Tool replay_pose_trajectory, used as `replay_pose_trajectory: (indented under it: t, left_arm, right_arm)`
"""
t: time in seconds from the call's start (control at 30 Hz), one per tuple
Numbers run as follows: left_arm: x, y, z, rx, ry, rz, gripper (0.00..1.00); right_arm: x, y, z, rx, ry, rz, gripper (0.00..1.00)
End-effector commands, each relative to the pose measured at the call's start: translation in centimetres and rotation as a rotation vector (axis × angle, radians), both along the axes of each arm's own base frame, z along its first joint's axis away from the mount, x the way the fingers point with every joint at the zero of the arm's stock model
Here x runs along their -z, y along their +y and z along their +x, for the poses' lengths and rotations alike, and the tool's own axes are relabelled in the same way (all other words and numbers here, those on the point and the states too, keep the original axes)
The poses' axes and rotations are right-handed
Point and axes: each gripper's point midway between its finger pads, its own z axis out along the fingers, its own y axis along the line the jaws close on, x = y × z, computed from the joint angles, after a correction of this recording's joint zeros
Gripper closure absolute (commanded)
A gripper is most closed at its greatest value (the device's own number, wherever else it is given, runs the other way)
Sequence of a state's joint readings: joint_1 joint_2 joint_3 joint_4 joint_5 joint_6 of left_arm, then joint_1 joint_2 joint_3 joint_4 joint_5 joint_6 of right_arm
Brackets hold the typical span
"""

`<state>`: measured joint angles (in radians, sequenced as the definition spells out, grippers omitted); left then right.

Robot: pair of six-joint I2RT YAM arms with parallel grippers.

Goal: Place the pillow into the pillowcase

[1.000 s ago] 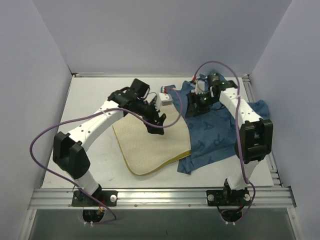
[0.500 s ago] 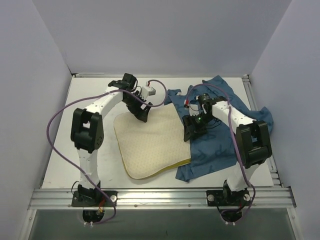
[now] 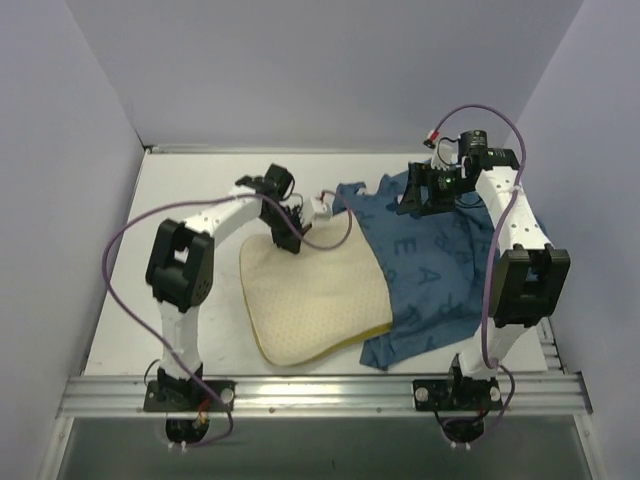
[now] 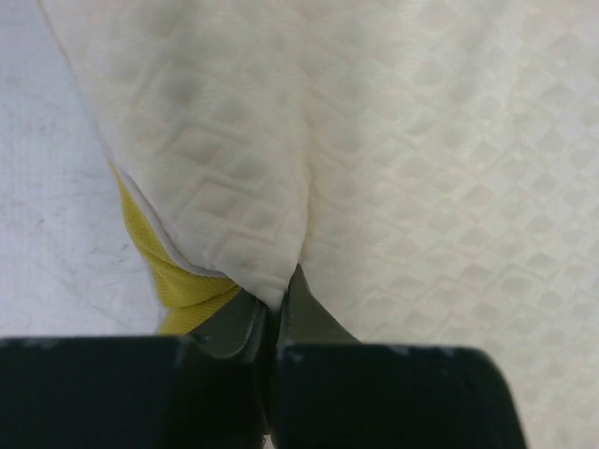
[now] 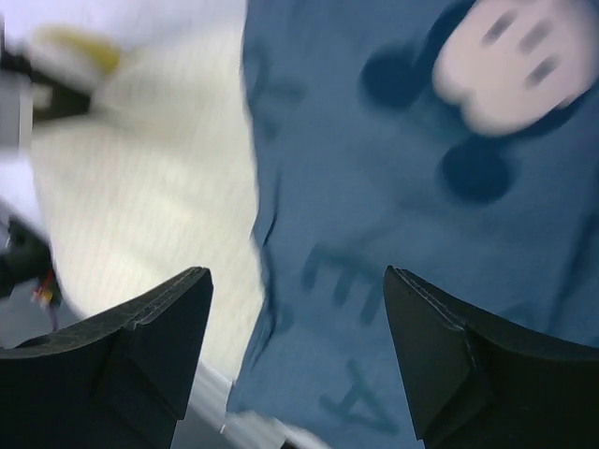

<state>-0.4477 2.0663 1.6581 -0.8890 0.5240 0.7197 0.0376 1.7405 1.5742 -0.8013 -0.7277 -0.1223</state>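
- Our left arm bends back on itself; the left gripper [image 3: 288,238] sits low, pinched tight on a fold of the pillow [image 3: 315,295] at its tips. Half a second ago it gaped.
- Our right arm has lifted away; the right gripper [image 3: 415,195] spreads wide, empty, with the pillowcase [image 3: 430,270] beneath it.
- The cream quilted pillow, edged in yellow, lies flat and overlaps the blue pillowcase.

The white tabletop [image 3: 190,175] carries 2 things. The cream pillow [image 3: 315,295] lies flat near the middle, with yellow piping along its near edge. The blue pillowcase [image 3: 440,270] lies rumpled on the right, its left edge meeting the pillow.
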Motion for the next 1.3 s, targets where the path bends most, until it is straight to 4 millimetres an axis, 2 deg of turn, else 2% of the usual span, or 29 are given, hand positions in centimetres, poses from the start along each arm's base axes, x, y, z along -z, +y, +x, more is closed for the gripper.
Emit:
replay_pose_trajectory:
  t: [0.0,0.03,0.07,0.1,0.2,0.23,0.3,0.33,0.43,0.5,0.53,0.67,0.73,0.8,0.83,0.87,0.9,0.93,0.97,1.07,1.1,1.17,1.2,1.27]
  left_arm:
    - [-3.7,-2.9,-2.2,0.203,-0.186,-0.076,1.00]
    - [-4.8,-3.8,-3.1,0.246,-0.245,-0.094,1.00]
    - [-5.3,-4.1,-3.3,0.279,-0.288,-0.093,1.00]
    - [-6.4,-4.5,-3.7,0.298,-0.329,-0.105,1.00]
    - [-7.3,-5.4,-4.7,0.359,-0.384,-0.107,1.00]
    - [-7.4,-5.8,-5.0,0.375,-0.393,-0.110,1.00]
    - [-7.4,-6.0,-5.2,0.389,-0.405,-0.104,1.00]
    - [-7.5,-6.3,-5.4,0.399,-0.410,-0.105,1.00]
    - [-7.7,-6.7,-5.7,0.411,-0.418,-0.107,1.00]
    - [-7.9,-7.0,-5.9,0.422,-0.431,-0.108,1.00]
    - [-8.0,-7.1,-5.9,0.425,-0.434,-0.110,1.00]
    - [-8.4,-7.2,-6.3,0.438,-0.446,-0.112,1.00]
    - [-8.5,-7.3,-6.3,0.440,-0.453,-0.113,1.00]
    - [-8.4,-7.3,-6.3,0.438,-0.453,-0.114,1.00]
    - [-8.3,-7.2,-6.3,0.438,-0.454,-0.112,1.00]
    - [-8.4,-7.3,-6.3,0.440,-0.455,-0.116,1.00]
    - [-8.5,-7.4,-6.2,0.438,-0.462,-0.121,1.00]
    - [-8.7,-7.6,-6.0,0.432,-0.467,-0.129,1.00]
    - [-9.0,-7.9,-5.9,0.411,-0.463,-0.143,1.00]
    - [-10.4,-9.7,-5.1,0.363,-0.464,-0.207,1.00]
    - [-10.9,-10.4,-4.4,0.349,-0.487,-0.225,1.00]
    - [-11.7,-11.3,-3.7,0.311,-0.521,-0.258,1.00]
    - [-13.3,-12.1,-2.4,0.286,-0.606,-0.300,1.00]
    - [-14.1,-13.0,-2.4,0.265,-0.660,-0.335,1.00]
  right_arm:
    - [-1.8,-1.7,5.2,0.112,-0.064,-0.072,0.25]
    - [-1.5,-1.6,6.3,0.112,-0.065,-0.076,0.22]
    - [-2.5,-1.6,7.4,0.115,-0.115,-0.105,0.16]
    - [-2.8,-0.6,7.8,0.089,-0.137,-0.113,0.14]
    - [-1.9,1.1,8.2,0.032,-0.129,-0.120,0.09]
    - [-1.1,2.5,8.0,-0.009,-0.116,-0.128,0.09]
    - [-0.2,3.6,8.0,-0.068,-0.136,-0.169,0.09]
    - [0.9,4.8,8.0,-0.104,-0.126,-0.183,0.09]
    - [2.7,6.7,8.7,-0.157,-0.125,-0.222,0.10]
    - [4.3,6.2,9.4,-0.162,-0.132,-0.311,0.12]
    - [5.9,6.1,9.8,-0.164,-0.116,-0.350,0.13]
    - [8.5,5.5,10.0,-0.190,-0.101,-0.462,0.16]
    - [9.1,5.6,9.6,-0.235,-0.102,-0.483,0.19]
    - [9.9,5.9,8.9,-0.266,-0.090,-0.510,0.31]
    - [10.1,6.0,8.7,-0.276,-0.086,-0.509,0.48]
    - [9.9,6.7,8.7,-0.276,-0.085,-0.474,0.63]
    - [9.1,7.5,8.6,-0.267,-0.084,-0.425,0.84]
    - [8.2,8.3,8.4,-0.262,-0.084,-0.373,1.00]
    - [6.5,10.5,7.6,-0.257,-0.068,-0.244,1.00]
    - [-0.4,14.2,6.7,-0.207,-0.092,-0.003,1.00]
    - [-3.4,15.3,5.6,-0.239,-0.121,0.086,1.00]
    - [-6.4,17.5,4.1,-0.189,-0.082,0.207,1.00]
    - [-8.7,18.2,2.7,-0.186,-0.074,0.282,1.00]
    - [-8.8,19.8,1.6,-0.170,-0.044,0.344,1.00]
